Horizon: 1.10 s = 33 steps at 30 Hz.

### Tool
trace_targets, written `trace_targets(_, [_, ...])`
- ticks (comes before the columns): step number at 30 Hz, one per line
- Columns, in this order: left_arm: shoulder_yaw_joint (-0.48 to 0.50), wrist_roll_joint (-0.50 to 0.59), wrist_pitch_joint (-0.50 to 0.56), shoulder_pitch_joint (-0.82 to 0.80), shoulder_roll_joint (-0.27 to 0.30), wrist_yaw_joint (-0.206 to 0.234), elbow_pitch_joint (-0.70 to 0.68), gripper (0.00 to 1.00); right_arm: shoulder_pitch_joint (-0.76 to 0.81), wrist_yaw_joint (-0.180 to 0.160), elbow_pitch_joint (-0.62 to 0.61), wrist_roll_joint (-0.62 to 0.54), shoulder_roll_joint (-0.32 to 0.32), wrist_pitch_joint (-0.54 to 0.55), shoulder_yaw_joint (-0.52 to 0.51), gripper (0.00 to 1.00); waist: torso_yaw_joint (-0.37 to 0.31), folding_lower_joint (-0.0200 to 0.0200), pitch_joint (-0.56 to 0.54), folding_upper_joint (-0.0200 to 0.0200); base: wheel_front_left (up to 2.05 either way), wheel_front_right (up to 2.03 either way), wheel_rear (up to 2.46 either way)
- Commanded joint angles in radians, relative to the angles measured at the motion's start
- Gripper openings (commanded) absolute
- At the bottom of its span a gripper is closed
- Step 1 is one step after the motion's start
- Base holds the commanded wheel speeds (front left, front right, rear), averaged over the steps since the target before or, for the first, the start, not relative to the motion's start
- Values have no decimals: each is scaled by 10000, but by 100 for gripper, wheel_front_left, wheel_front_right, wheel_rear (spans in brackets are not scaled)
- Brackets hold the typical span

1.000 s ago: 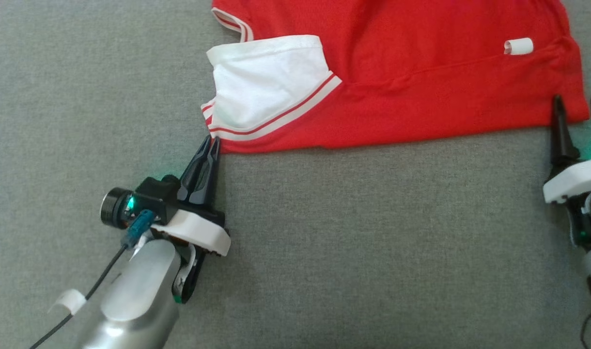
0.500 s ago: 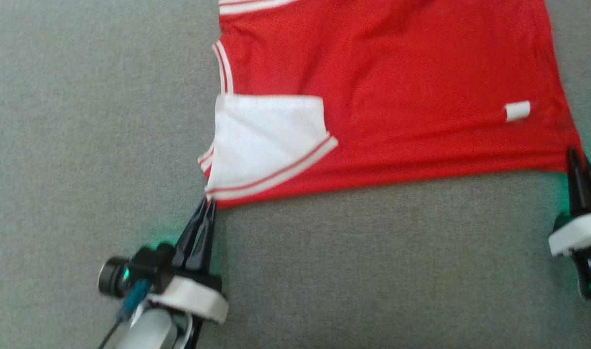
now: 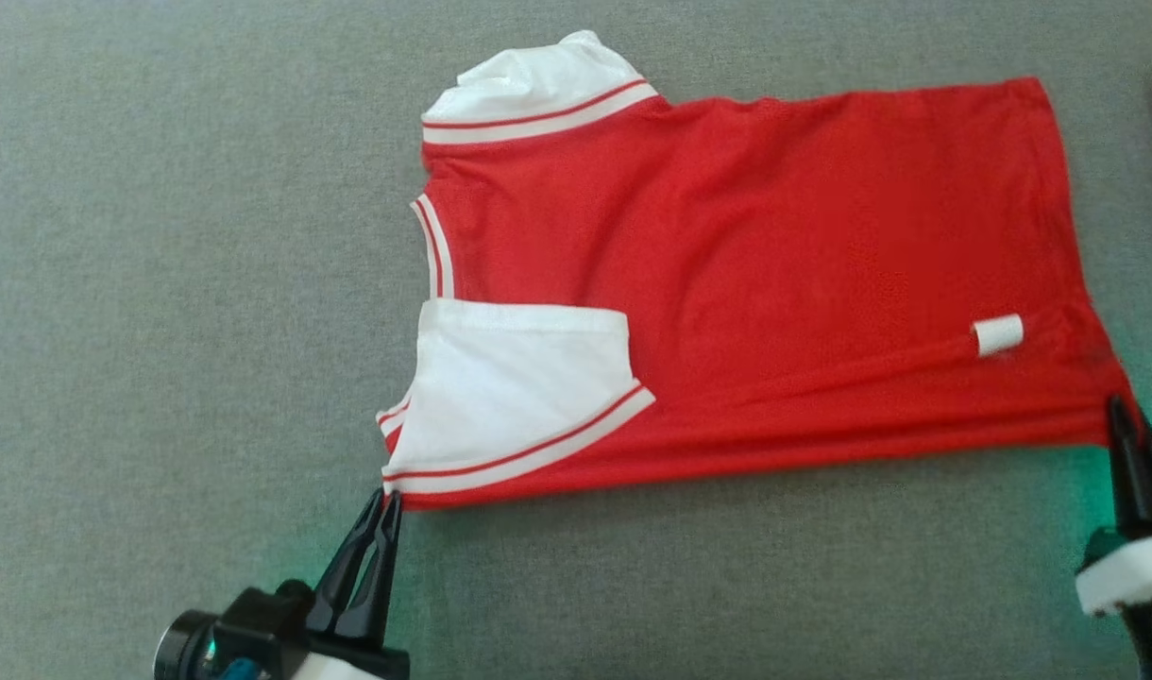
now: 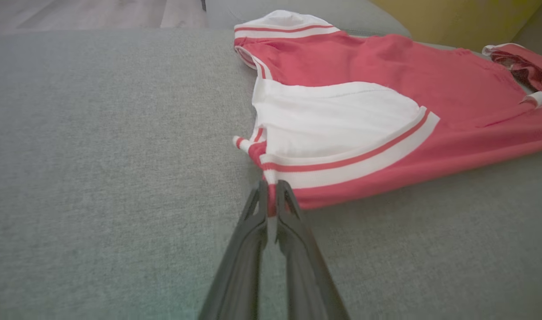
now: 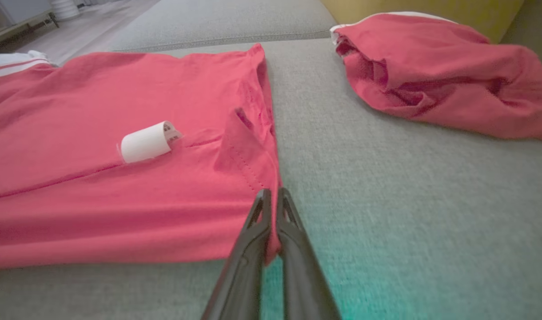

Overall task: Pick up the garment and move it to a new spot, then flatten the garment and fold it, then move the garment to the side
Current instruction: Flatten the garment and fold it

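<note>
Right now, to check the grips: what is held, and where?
Both hold the shirt: left gripper its near sleeve corner, right gripper its near hem corner.

The left gripper [image 3: 387, 496] is cut off at its base by the bottom edge, and the right gripper [image 3: 1122, 416] by the corner. The corner of the garment [image 5: 120, 200] is hidden inside the right gripper's closed jaws. The print on the white label [image 5: 146, 142], ahead and left of that gripper, is too small to be read. The second red garment [image 5: 431, 75], ahead to its right, is cut off by the edge.
</note>
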Motion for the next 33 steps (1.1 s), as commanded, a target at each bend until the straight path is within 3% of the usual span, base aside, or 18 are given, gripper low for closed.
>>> trace_targets(1, [423, -85, 17, -41, 275, 109, -313, 0, 277, -9, -348, -95, -272, 67, -132, 0, 5, 1, 7, 0, 0, 0, 0])
trace_targets(2, [405, -111, 82, -14, 292, 106, -362, 0, 411, -9, -502, -136, -217, 166, -237, 0, -1, 1, 18, 0, 0, 0, 0])
trace_targets(3, [376, -167, 164, 2, 289, 80, -387, 0, 517, -9, -640, -170, -177, 252, -334, 7, -10, 1, 38, 0, 0, 0, 0])
trace_targets(4, [356, -199, 218, -8, 280, 67, -400, 0, 595, -9, -757, -220, -143, 327, -449, 43, -11, 1, 62, 0, 0, 0, 0])
trace_targets(5, [327, -212, 272, -34, 280, 46, -397, 0, 650, -9, -867, -297, -110, 397, -559, 86, -11, 1, 89, 0, 0, 0, 0])
trace_targets(6, [276, -237, 366, -78, 280, -2, -386, 57, 689, -9, -980, -395, -68, 461, -702, 100, 1, 1, 126, 0, 0, 0, 0])
trace_targets(7, [246, -217, 423, -173, 284, -29, -391, 100, 701, -9, -1098, -487, -2, 489, -882, 100, 15, 1, 163, 0, 0, 0, 0])
trace_targets(13, [446, 236, 655, -1386, 590, -49, -845, 100, 701, -9, -2031, -936, 240, 589, -1413, 100, 22, 1, 623, 0, 0, 0, 0])
trace_targets(16, [588, 616, 1169, -2620, 999, -262, -1235, 100, 617, -9, -2412, -1088, 303, 601, -1557, 100, -1, 1, 965, 0, 0, 0, 0])
trace_targets(20, [782, 692, 2146, -4823, 1473, -1060, -1277, 100, 326, -9, -2768, -1257, 281, 639, -1508, 100, -158, 1, 1466, 0, 0, 0, 0])
trace_targets(27, [731, -86, 4228, -8278, 2057, -2881, 457, 100, -378, -9, -2985, -1285, 254, 608, -1083, 100, -763, 1, 2225, 0, 0, 0, 0])
trace_targets(33, [30, -478, 5081, -10222, 2491, -3294, 1957, 100, -776, -9, -2605, -1322, 355, 318, -791, 100, -1249, 1, 2718, 0, 0, 0, 0])
